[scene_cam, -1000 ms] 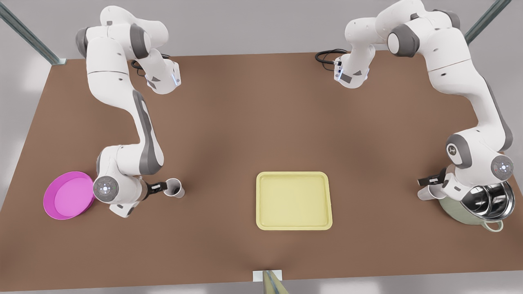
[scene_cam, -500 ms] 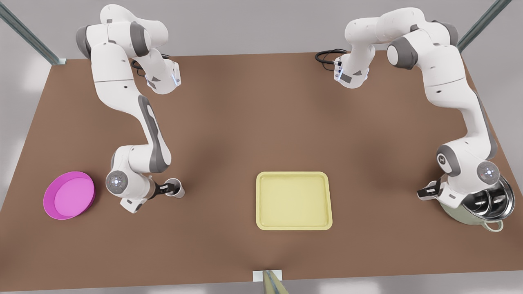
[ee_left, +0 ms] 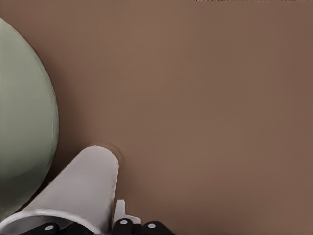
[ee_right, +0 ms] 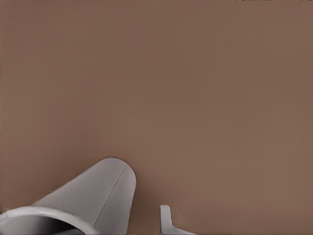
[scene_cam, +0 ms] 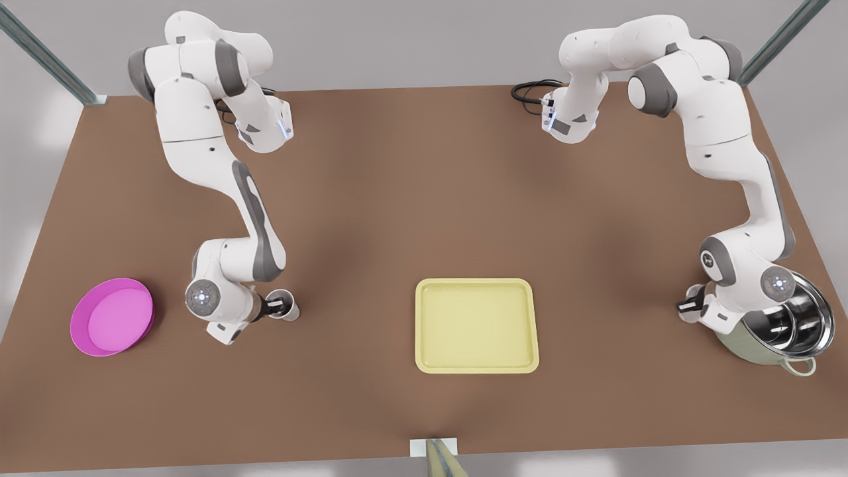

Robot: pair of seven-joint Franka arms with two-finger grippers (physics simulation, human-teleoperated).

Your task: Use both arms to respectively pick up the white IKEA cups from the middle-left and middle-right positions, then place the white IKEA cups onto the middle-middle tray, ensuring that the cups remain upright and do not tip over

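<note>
One white cup (scene_cam: 289,310) stands upright at the front view's left, with my right gripper (scene_cam: 274,307) low over its rim and open. In the right wrist view that cup (ee_right: 98,196) is close, and one fingertip (ee_right: 166,220) stands apart from its wall. At the front view's right, my left gripper (scene_cam: 689,306) is down beside the green pot and also open. The other cup (ee_left: 83,191) stands upright, with a fingertip (ee_left: 120,211) right beside its outer wall. The pale yellow tray (scene_cam: 424,331) lies between the arms with nothing on it.
The sage-green pot (scene_cam: 748,348) with a steel inside stands right against the left arm's wrist and close to its cup (ee_left: 24,122). A magenta dish (scene_cam: 112,317) lies to the front view's left of the right arm. Brown table lies between each cup and the tray.
Both wrists have swung in and down toward their cups. The right gripper now sits over its cup's rim, and the left wrist covers most of its cup in the front view.
</note>
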